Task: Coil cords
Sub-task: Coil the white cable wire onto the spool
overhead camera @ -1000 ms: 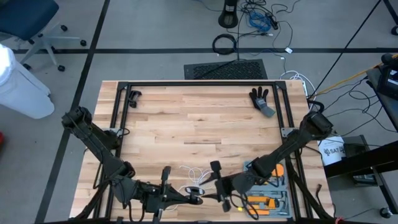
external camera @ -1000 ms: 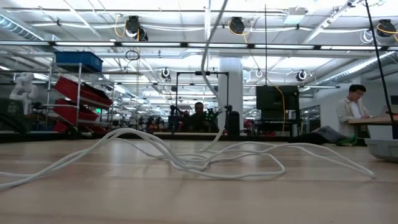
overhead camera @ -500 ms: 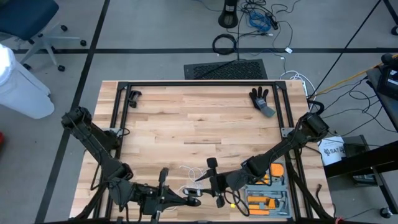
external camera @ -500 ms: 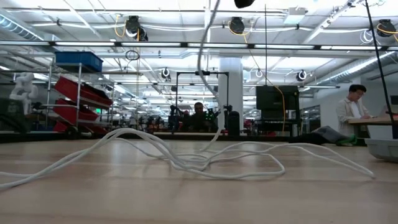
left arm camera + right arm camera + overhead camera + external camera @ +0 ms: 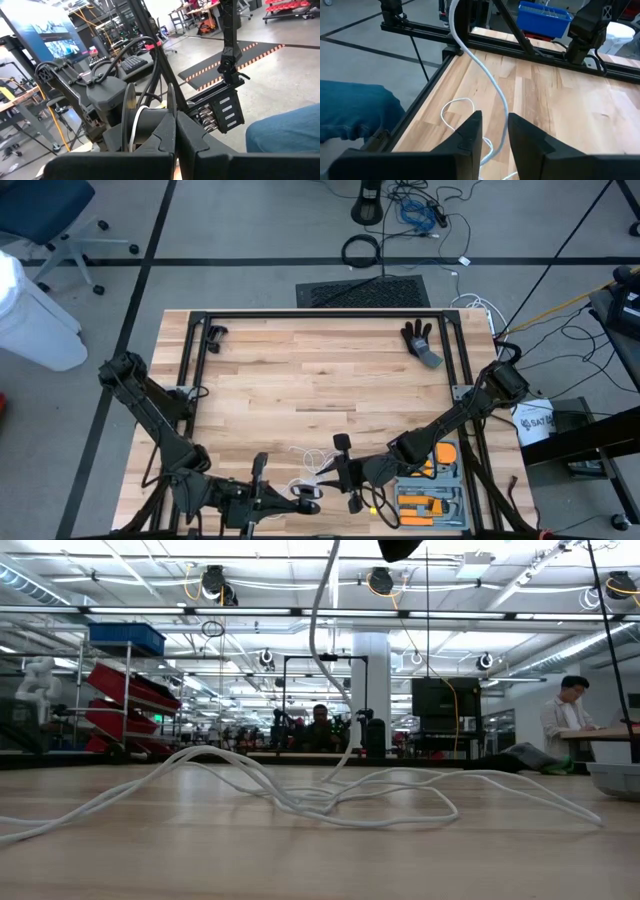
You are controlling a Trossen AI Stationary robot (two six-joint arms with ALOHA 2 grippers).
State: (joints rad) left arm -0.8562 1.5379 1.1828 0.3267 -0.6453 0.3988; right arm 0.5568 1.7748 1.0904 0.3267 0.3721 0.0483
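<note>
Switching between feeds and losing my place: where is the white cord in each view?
High view: white cord loops at the near table edge, between both arms.
Low view: sprawled across the tabletop, one strand rising.
Left wrist view: wound on the reel.
Right wrist view: hanging between the fingers.
Shared landmark: wooden table.

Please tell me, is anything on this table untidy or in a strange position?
Yes. The white cord lies in loose tangled loops on the table instead of on the reel, which the left gripper holds. One strand rises between the right gripper fingers.
</note>
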